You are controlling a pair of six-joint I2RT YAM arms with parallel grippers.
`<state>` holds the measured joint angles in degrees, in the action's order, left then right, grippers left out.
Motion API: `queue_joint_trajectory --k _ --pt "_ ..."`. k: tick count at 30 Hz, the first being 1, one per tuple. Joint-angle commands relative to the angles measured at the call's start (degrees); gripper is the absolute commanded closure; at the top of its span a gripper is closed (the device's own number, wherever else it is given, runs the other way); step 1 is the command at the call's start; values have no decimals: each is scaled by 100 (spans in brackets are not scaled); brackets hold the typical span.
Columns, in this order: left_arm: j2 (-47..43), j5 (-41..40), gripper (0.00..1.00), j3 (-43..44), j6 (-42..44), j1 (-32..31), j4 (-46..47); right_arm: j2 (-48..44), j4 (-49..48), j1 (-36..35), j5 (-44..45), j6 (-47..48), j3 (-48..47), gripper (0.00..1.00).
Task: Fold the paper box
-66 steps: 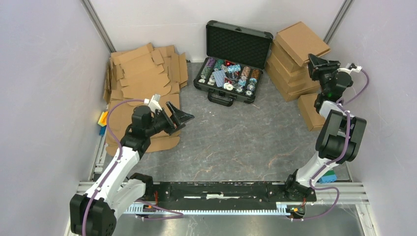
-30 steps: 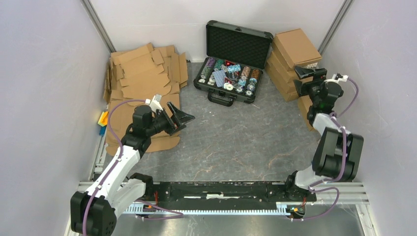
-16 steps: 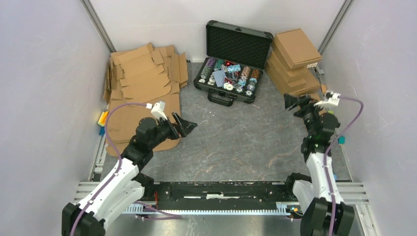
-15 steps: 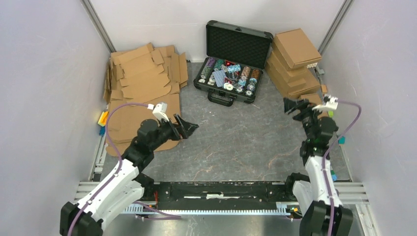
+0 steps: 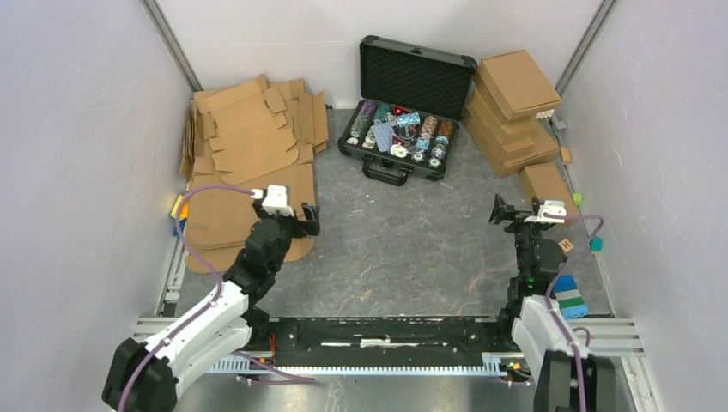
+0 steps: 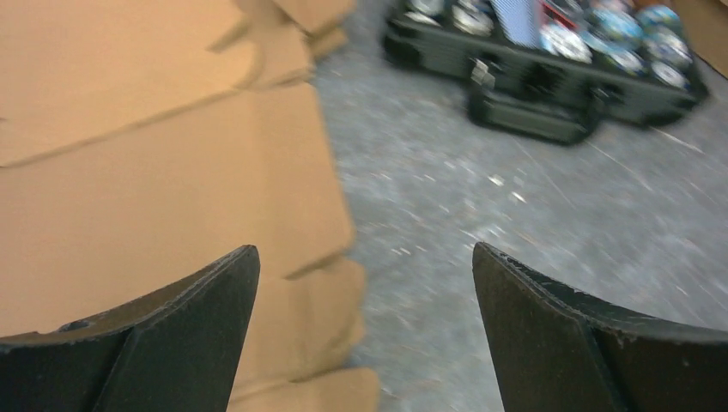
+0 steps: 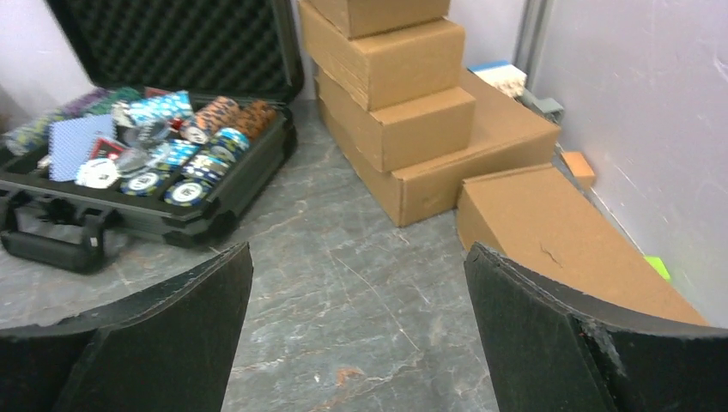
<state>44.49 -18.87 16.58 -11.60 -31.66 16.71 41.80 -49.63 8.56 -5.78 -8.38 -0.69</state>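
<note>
Paper box (image 5: 518, 82) now tops the stack of boxes (image 5: 508, 142). The right gripper (image 5: 506, 213) has withdrawn from it and the left gripper (image 5: 304, 221) has retreated to the edge of the blanks (image 5: 249, 137), both jaws spread wide, holding nothing.

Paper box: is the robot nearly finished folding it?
Several folded boxes already sit stacked on the right. Nothing is in hand: the left pincer and right pincer are both open and empty. On the left, flat cardboard blanks lie unfolded, so any next box is not started.
</note>
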Motion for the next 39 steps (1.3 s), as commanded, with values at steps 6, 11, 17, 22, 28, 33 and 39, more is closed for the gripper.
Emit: queue_joint_trajectory --k 6,11,17,22,28,33,39 --pt "1087 -240 0 -584 851 1812 2280 1585 -2315 -458 999 790 995 2" --pt "2298 582 3 -527 782 2548 3259 2260 -2699 -478 867 1328 961 3" --pt "3592 858 6 -410 918 2811 4550 3717 -4712 -579 1001 1352 1336 2" --pt "3945 1232 0 36 1052 2844 4006 3691 -3366 -970 1376 1611 675 2" --pt "3977 1270 0 -25 1079 2843 4178 3713 -3206 -1330 1914 1830 574 2" --pt "3998 1267 0 -23 1063 2841 4204 3714 -3304 -1346 2102 1760 630 2" --pt "3991 1264 0 -21 1070 2847 4200 3705 -3385 -1345 1868 1856 674 2"
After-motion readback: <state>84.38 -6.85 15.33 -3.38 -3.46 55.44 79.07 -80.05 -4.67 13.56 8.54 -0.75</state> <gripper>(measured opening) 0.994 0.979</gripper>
